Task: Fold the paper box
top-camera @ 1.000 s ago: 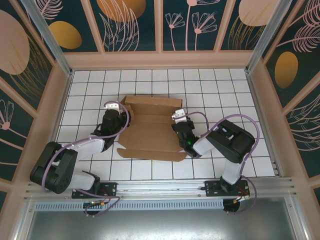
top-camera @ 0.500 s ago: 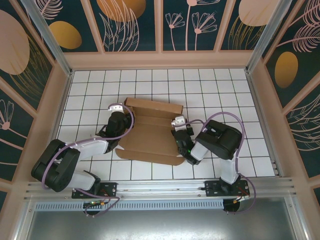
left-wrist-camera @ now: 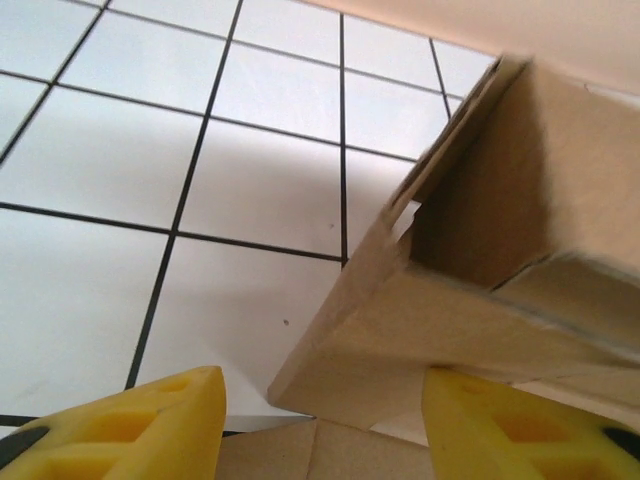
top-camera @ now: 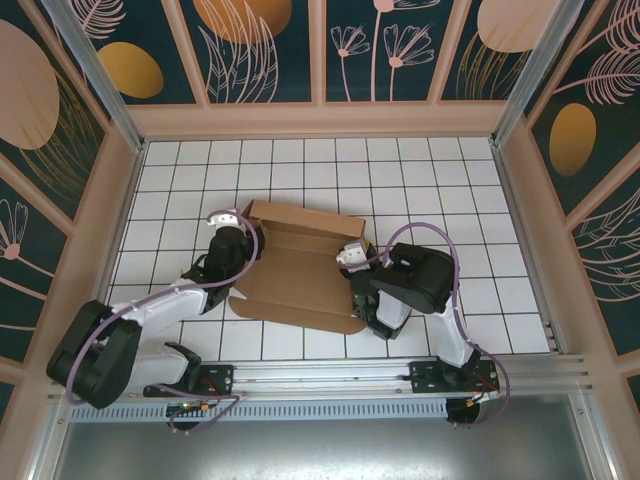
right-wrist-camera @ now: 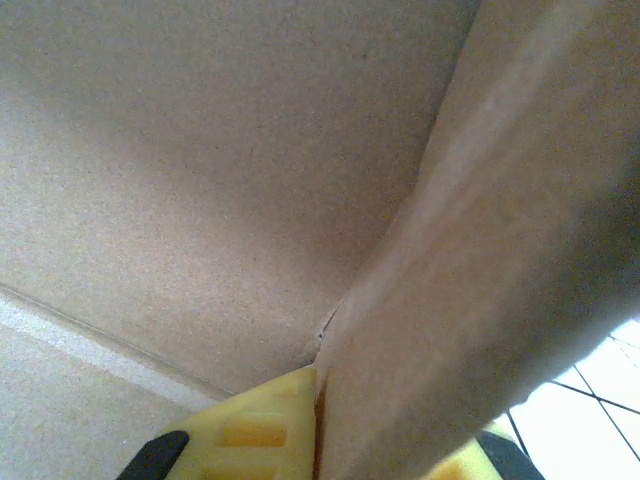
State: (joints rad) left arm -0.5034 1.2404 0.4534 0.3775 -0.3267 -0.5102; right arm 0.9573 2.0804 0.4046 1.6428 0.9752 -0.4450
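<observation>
From above, the paper box lies half-formed in the middle of the tiled surface, its far wall raised and its near flap flat at six o'clock. The left hand sits at the box's ten o'clock corner and the right hand at its three o'clock side. I'd worry that with only one side truly held, any push at that far-left corner slides or swings the whole sheet across the smooth tiles instead of creasing it. Through the left wrist camera, the left hand stands open, its yellow fingers spread wide either side of the raised corner of the box and not pressing on it that I can see. That corner looks loosely tucked, with a small gap at the seam, so if nothing pins it the wall could spring back down, and if the hand closes off-centre it may crush the corner rather than fold it. Through the right wrist camera, the right hand is clamped on an upright cardboard wall, which runs up between its fingertips from six o'clock. The grip sits low by the crease, where a tiny split shows, so a hard pull there could tear the cardboard or let the wall slip out.
</observation>
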